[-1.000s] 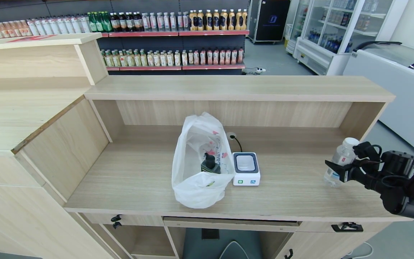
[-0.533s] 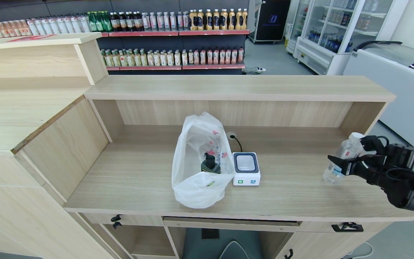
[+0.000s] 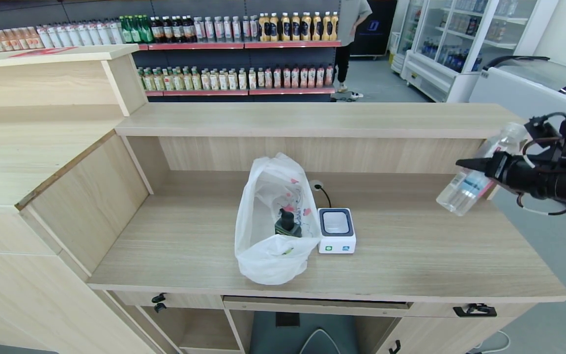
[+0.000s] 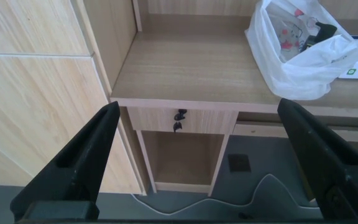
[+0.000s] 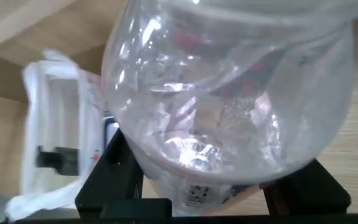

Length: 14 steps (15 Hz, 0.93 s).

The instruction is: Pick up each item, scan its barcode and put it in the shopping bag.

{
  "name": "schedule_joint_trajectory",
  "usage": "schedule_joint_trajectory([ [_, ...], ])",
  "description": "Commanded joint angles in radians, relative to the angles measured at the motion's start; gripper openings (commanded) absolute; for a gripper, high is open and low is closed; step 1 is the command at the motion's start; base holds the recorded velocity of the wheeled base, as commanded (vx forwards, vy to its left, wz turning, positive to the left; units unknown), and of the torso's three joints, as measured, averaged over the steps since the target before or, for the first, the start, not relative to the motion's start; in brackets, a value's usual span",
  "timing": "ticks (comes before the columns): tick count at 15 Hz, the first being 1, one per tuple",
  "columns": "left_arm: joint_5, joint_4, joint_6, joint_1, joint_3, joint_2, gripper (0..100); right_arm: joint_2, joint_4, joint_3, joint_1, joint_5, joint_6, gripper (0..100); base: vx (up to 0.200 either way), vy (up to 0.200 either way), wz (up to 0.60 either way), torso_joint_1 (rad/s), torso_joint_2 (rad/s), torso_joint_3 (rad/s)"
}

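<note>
the right gripper (image 3: pixel 490 166) pinches a clear plastic bottle (image 3: pixel 461 193) around its middle and holds it in the air over the right end of the wooden counter (image 3: pixel 410 255). the bottle is tilted, its cap up toward the robot's right and its base lower toward the left, clear of the counter top. in the right wrist view the bottle's round body sits between the two black fingers (image 5: pixel 120 180), which press on it from both sides. near the middle of the counter stands a white plastic bag (image 3: pixel 268 250), mouth open, with a dark bottle (image 3: pixel 288 223) inside it. just to the right of the bag, touching its side, sits a small white scanner (image 3: pixel 336 231) with a dark-rimmed window on top; a black cable (image 3: pixel 326 196) runs from it to a hole at the back of the counter. the left gripper (image 4: pixel 197 162) hangs low in front of the counter's left end, fingers spread wide with nothing between them, facing a drawer (image 4: pixel 182 119) under the counter edge.
</note>
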Motion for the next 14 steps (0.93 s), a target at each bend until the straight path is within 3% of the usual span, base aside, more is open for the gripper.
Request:
schedule_joint_trajectory([
  [1, 0.000, 0.000, 0.000, 0.000, 0.000, 0.000, 100, -0.255, 0.197, -0.124, 0.160, 0.040, 0.116, 0, 0.000, 0.000, 0.00, 0.000, 0.00, 0.000],
  [6, 0.000, 0.000, 0.000, 0.000, 0.001, 0.000, 100, -0.406, 0.334, -0.115, 0.381, 0.034, 0.123, 0, 0.000, 0.000, 0.00, 0.000, 0.00, 0.000],
  [14, 0.000, 0.000, 0.000, 0.000, 0.000, 0.000, 100, -0.627, 0.427, -0.005, 0.550, 0.061, 0.126, 0, 0.000, 0.000, 0.00, 0.000, 0.00, 0.000],
])
